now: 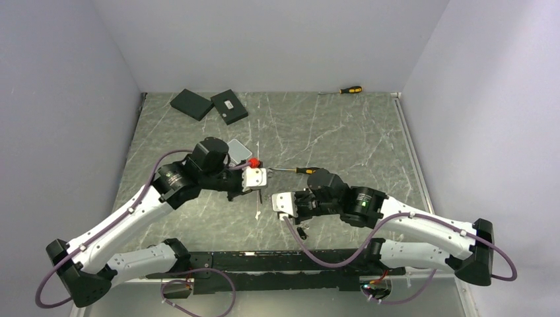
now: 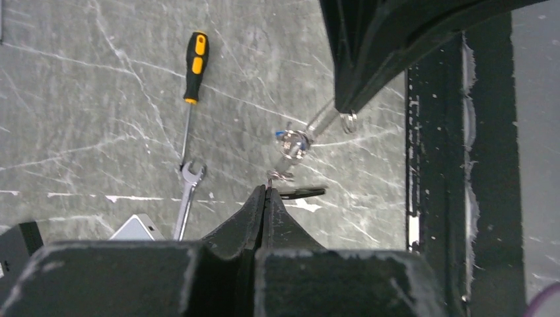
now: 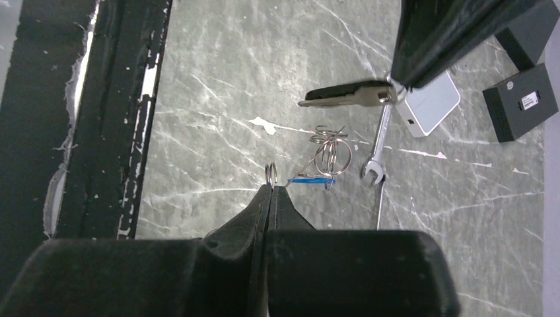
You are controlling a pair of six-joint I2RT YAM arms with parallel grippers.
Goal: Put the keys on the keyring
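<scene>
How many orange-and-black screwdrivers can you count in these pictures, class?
2. One orange-and-black screwdriver lies at the far edge of the grey marbled table; the second screwdriver lies mid-table, its tip near a silver open-ended wrench. The two white-and-black arms may hide more.

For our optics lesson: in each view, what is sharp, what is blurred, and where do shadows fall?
Top external: even light, faint shadows on the table. Left wrist: screwdriver sharp, ring cluster smeared, left fingers dark and soft. Right wrist: key and small ring smeared, right fingers blurred.
</scene>
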